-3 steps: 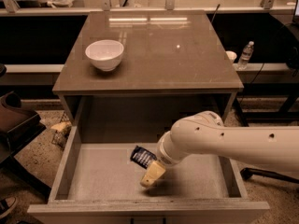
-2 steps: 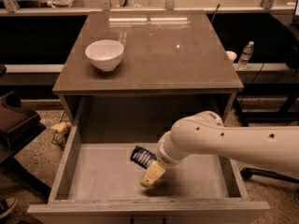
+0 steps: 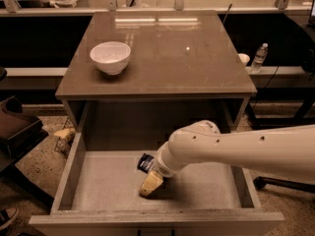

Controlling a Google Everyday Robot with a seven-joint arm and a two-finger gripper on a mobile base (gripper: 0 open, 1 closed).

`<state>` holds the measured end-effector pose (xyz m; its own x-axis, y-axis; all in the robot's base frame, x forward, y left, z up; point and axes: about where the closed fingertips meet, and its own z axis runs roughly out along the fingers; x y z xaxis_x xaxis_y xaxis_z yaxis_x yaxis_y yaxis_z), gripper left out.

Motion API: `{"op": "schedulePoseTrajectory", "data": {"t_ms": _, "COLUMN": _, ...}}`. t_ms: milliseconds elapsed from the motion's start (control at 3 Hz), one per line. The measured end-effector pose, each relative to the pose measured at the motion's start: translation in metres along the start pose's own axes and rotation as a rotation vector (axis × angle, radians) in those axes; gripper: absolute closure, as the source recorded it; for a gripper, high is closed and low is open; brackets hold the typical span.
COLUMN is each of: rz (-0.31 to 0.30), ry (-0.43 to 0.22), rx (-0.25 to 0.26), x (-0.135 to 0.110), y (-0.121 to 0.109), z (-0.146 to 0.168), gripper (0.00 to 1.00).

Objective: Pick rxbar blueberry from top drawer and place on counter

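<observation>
The top drawer (image 3: 69,173) is pulled out wide below the counter (image 3: 197,68). The rxbar blueberry (image 3: 145,163), dark blue-black with pale lettering, lies on the drawer's pale floor near the middle, partly hidden by my arm. My gripper (image 3: 150,184) reaches down into the drawer from the right on a white arm. Its yellowish fingertip rests on the drawer floor just in front of the bar.
A white round bowl (image 3: 110,57) stands on the counter's left side. A long pale shelf with metal rails (image 3: 147,6) runs behind. A water bottle (image 3: 259,58) stands at the right. A dark chair (image 3: 17,132) sits at the left of the drawer.
</observation>
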<state>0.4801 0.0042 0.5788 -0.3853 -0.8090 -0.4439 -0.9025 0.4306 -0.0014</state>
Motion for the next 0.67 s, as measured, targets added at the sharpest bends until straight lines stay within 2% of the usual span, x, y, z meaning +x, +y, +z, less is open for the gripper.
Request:
{"op": "schedulePoseTrajectory", "data": {"t_ms": 333, "rz": 0.006, "ry": -0.003, "rx": -0.01, "x": -0.0039, "y": 0.0027, "z": 0.0077, "gripper": 0.41}}
{"op": "schedulePoseTrajectory", "data": {"t_ms": 667, "rz": 0.006, "ry": -0.003, "rx": -0.01, "x": -0.0077, "y": 0.0027, "z": 0.0, "gripper": 0.64}}
